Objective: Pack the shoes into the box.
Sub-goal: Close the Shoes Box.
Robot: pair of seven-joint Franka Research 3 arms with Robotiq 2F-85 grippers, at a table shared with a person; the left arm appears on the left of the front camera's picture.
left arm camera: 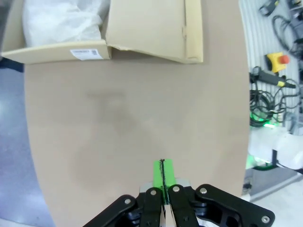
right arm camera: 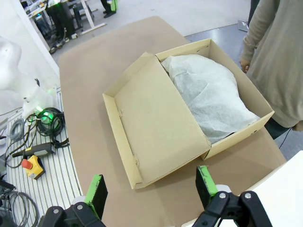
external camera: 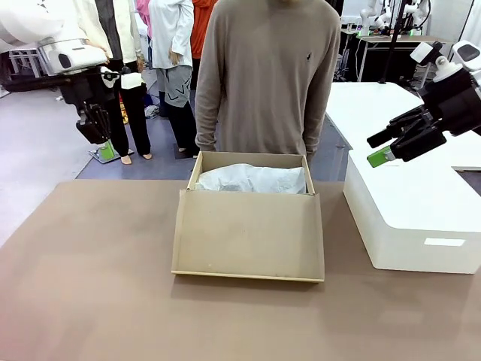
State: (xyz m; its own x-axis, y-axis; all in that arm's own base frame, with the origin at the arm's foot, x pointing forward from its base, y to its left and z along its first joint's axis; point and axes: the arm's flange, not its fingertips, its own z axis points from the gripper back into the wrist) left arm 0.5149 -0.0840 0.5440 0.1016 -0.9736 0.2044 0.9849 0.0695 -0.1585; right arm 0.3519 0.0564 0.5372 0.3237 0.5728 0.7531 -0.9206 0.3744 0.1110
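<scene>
Left tool [left arm camera: 162, 164] clenched, right tool [right arm camera: 150, 178] released; open box [right arm camera: 236, 137] holds crumpled white tissue paper [right arm camera: 208, 94].

Bright even light casts soft shadows; wrist views bow at edges

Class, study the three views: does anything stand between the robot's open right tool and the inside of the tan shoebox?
Nothing visible does. The right tool hangs open in the air, apart from the shoebox, whose lid flap lies folded out toward the robot. Inside, though, crumpled white tissue paper bulges up near the rim, over what seem to be the shoes.
</scene>
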